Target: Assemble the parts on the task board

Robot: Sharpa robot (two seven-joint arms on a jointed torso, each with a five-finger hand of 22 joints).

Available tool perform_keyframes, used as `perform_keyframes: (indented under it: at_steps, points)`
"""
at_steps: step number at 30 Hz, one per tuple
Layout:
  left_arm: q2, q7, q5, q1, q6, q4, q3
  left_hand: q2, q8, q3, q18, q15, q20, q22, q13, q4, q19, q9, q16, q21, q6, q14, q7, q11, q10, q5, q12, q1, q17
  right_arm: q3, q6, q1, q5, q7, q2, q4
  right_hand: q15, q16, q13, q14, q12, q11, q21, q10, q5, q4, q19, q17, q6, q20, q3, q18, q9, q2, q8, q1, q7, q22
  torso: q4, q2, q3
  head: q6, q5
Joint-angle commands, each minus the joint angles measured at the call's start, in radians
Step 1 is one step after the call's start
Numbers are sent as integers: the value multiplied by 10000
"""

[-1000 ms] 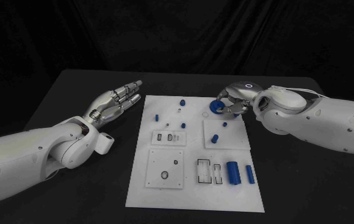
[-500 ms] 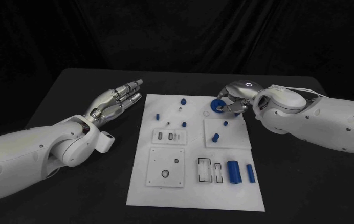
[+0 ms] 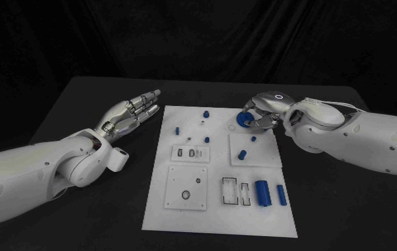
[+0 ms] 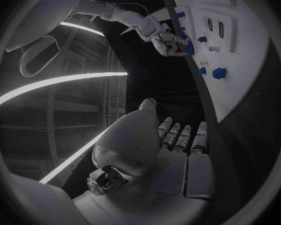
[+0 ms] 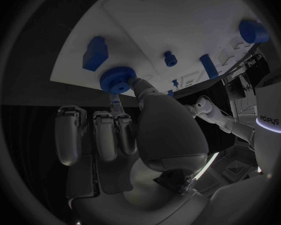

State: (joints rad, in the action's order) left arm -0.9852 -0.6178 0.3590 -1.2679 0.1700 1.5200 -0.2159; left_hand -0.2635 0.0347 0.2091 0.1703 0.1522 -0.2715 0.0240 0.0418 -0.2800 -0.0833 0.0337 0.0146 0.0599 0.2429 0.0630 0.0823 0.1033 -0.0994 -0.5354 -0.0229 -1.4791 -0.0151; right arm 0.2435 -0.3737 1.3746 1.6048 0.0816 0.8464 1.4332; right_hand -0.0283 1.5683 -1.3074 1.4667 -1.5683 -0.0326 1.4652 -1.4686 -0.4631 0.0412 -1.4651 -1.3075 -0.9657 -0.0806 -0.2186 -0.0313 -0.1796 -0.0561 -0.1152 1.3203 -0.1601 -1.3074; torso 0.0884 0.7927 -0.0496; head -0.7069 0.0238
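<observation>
the right hand (image 3: 263, 113), silver and jointed, pinches a round blue toothed gear (image 5: 118, 79) at the far right edge of the flat white task board (image 3: 183, 211) on the matte black bench (image 3: 82, 205). two blue cylinders (image 3: 261, 193) lie near the board's front, apparently smooth. the left hand (image 3: 132, 112) hovers flat beside the board, fingers straight, holding nothing.

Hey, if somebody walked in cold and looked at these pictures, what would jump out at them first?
Probably the right hand at the far right corner of the white task board, pinching a round blue toothed part between thumb and finger. Next, the left hand, hovering open and flat over the black table just off the board's left edge, holding nothing. Then the two blue cylinders lying side by side near the board's front right.
</observation>
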Motion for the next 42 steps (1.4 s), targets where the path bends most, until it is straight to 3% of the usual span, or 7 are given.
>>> perform_keyframes:
  at_steps: [1, 8, 14, 26, 32, 42]
  points:
    - [-17, -89, 1, 13, -103, 39, 8, 4, 17, -78, 117, 79, -73, 3, 6, 21, 9, 3, 6, 47, -18, -17, 21, 53, -14, -75, 14, -82, 3, 40, -280, 85, 67, -100, 7, 185, -62, 25, -2634, 1041, -25, 69, 102, -1021, 51, 68, -501, -2633, -946, 36, -13, 60, -902, 31, -385, -113, 624, -2303, 5, -3, -14, -13, -16]
    - [-3, -84, 1, 13, -124, 17, 8, 21, 20, -77, 118, 84, -77, 3, 8, 26, 9, 5, 8, 46, -7, -9, 23, 53, -17, -80, 13, -86, 1, 38, -354, 483, 65, -124, -77, 658, -106, 25, -2634, 1041, -25, 114, 376, -1021, 345, 118, -665, -2633, -969, 81, -38, 131, -1012, 6, -359, -197, 666, -2397, 2, 8, -15, 18, -35]
    - [66, -70, 1, 14, -161, -34, 7, 33, 20, -74, 118, 87, -79, 4, 11, 30, 4, 5, 10, 50, -5, -5, 23, 51, -25, -84, 11, -87, 1, 38, -122, 608, 10, -204, -380, 793, -114, 25, -2634, 1041, -25, 121, 396, -1021, 468, 136, -677, -2633, -983, 90, -48, 136, -1050, 12, -351, -220, 675, -2404, 11, 14, -5, -1, -16]
    - [180, -43, 1, 15, -237, -96, 7, 48, 19, -77, 118, 98, -84, 4, 6, 37, 3, 4, 9, 50, -18, -7, 25, 48, -12, -100, 14, -93, 1, 38, 314, 607, -204, -570, -1615, 211, -118, 25, -2634, 1041, -25, 123, 405, -1021, 614, 138, -683, -2633, -951, 98, -76, 138, -1080, 38, -313, -214, 674, -2406, 15, 21, 3, 8, 30]
    - [245, -37, 1, 16, -277, -132, 7, 48, 19, -77, 118, 98, -84, 4, 6, 37, 3, 4, 9, 50, -18, -7, 25, 48, -12, -100, 14, -93, 1, 37, 354, 524, -215, -712, -2157, -179, -117, 25, -2634, 1041, -25, 121, 390, -1021, 640, 127, -674, -2633, -914, 100, -89, 134, -1082, 38, -284, -200, 667, -2401, 36, 28, 3, 7, 48]
    - [238, -48, 1, 16, -279, -136, 7, 57, 19, -88, 117, 125, -93, 6, 6, 46, -4, 5, 13, 55, -19, 6, 24, 41, -8, -118, 15, -103, -2, 36, 618, 323, -218, -740, -2702, -648, -78, 25, -2634, 1041, -25, 61, 377, -1021, 717, 157, -666, -2633, -726, 82, -101, 131, -1062, 20, -124, -260, 589, -2395, 2, 21, 3, -43, 20]
